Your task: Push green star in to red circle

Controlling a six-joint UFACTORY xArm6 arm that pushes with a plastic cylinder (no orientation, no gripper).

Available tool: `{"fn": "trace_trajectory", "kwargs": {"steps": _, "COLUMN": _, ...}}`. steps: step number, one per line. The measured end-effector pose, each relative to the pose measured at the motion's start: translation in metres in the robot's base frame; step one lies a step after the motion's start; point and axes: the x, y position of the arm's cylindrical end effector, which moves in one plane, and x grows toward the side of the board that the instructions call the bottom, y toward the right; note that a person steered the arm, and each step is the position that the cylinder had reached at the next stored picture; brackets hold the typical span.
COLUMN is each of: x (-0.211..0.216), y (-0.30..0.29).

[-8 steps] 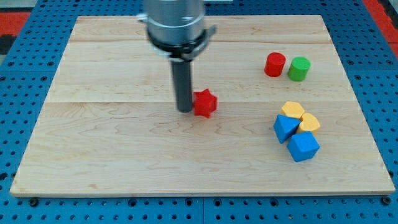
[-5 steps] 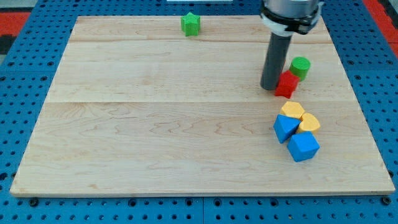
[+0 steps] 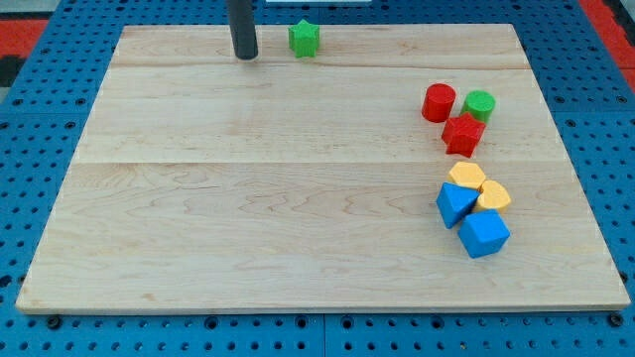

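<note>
Risk lies in the long diagonal push: green star (image 3: pixel 305 39) sits at the bench (image 3: pixel 248 228) top edge, my tip (image 3: pixel 244 57) just to its left, apart; red circle (image 3: pixel 439 103) is well off to the view's right, touching green cylinder (image 3: pixel 478 108) and red star (image 3: pixel 462 134) (no fingers here, only a rod). Off-centre contact could spin the star off the edge or past its target

Lab: wooden board (image 3: pixel 298 198) on blue pegboard (image 3: pixel 40 327)
</note>
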Motion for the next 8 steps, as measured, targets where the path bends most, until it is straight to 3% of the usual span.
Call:
{"fn": "trace_trajectory", "kwargs": {"steps": 2, "x": -0.036, "y": 0.035}}
{"fn": "trace_trajectory", "kwargs": {"steps": 3, "x": 0.034, "y": 0.108}}
{"fn": "trace_trajectory", "kwargs": {"steps": 4, "x": 0.068, "y": 0.191}}
{"fn": "trace_trajectory", "kwargs": {"steps": 6, "x": 0.036, "y": 0.097}}
{"fn": "trace_trajectory", "kwargs": {"steps": 7, "x": -0.008, "y": 0.115}}
{"fn": "trace_trajectory", "kwargs": {"steps": 8, "x": -0.013, "y": 0.149}}
